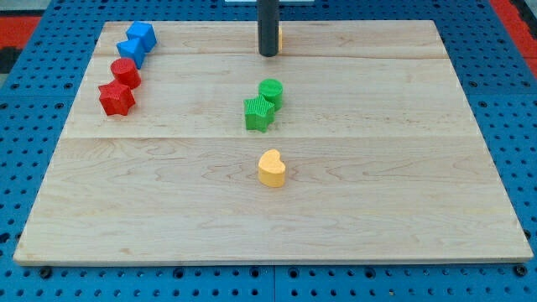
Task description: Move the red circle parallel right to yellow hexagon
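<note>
The red circle (126,71) is a short round cylinder with a flat top, near the board's top-left corner, touching a red star (117,98) just below it toward the view's bottom and a blue block (132,50) just above it. A second blue block (142,35) sits beyond that one, nearest the corner; both blue shapes are plain to see. Being round, the circle has no long axis and points no particular way.

The yellow hexagon (279,37) is almost wholly hidden behind my rod at the board's top edge (only a thin yellow sliver shows at the rod's right side). My tip (268,54) rests on the board just beside it, well apart from the red circle; it is a plain rod end, with nothing to spread or pinch.

Mid-board, a green cylinder (271,91) touches a green star (259,114). A yellow heart-like block (271,169) lies toward the bottom edge.
</note>
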Robot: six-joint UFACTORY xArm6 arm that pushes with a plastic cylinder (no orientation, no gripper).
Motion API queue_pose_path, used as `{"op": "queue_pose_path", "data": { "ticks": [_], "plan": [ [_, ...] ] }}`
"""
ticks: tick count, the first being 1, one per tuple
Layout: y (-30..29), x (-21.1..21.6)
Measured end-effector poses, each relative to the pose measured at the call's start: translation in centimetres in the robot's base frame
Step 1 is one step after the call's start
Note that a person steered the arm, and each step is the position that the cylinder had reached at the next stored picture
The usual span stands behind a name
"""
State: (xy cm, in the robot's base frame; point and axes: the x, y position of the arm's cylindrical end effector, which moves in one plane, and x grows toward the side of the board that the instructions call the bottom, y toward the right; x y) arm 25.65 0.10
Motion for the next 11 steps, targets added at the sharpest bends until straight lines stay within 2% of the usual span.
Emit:
{"op": "queue_pose_path", "data": {
  "ticks": [1, 2, 3, 5, 6, 7, 8, 9, 10, 11],
  "plan": [
    [-0.4, 0.2],
    [-2.5, 2.2],
    [-8.6, 4.6],
    [-13.5, 19.0],
    [-22.1, 22.6],
    [-30.5, 19.4],
    [-29.8, 11.7],
    [-26.7, 7.6],
    [-20.5, 7.5],
    [-20.8, 4.9]
  ]
}}
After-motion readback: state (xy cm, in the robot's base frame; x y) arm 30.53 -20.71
